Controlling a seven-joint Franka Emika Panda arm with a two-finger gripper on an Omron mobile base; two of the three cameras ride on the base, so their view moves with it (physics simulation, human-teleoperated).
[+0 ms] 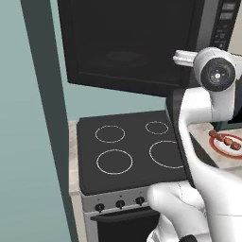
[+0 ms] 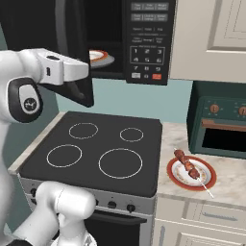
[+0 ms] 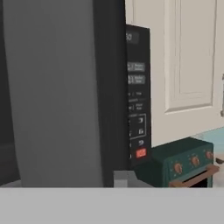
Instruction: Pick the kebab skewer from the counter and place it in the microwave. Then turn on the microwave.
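Kebab skewer lies on a white red-rimmed plate on the counter, just right of the black stovetop; reddish meat chunks sit toward the plate's far-left side, pale stick end pokes out over the near-right rim. In the left base view the skewer and plate show at the right edge, clear of the arm. Microwave hangs above the stove w/ its door swung open toward the left; inside, a second plate sits on the cavity floor. Keypad w/ small red button is on the microwave's right side. Dark green toaster oven stands on the counter at the back, behind the skewer plate, under a cream wall cabinet. Arm reaches up w/ the hand at the open door, approx level w/ the cavity opening in the right base view. Hand cam looks past the door's edge at very close range, w/ the keypad panel and toaster oven beyond. Fingers: can't tell whether spread or pressed together, tips not clear in any view; nothing seen betw. them. Skewer is well apart from the hand, untouched on its plate.
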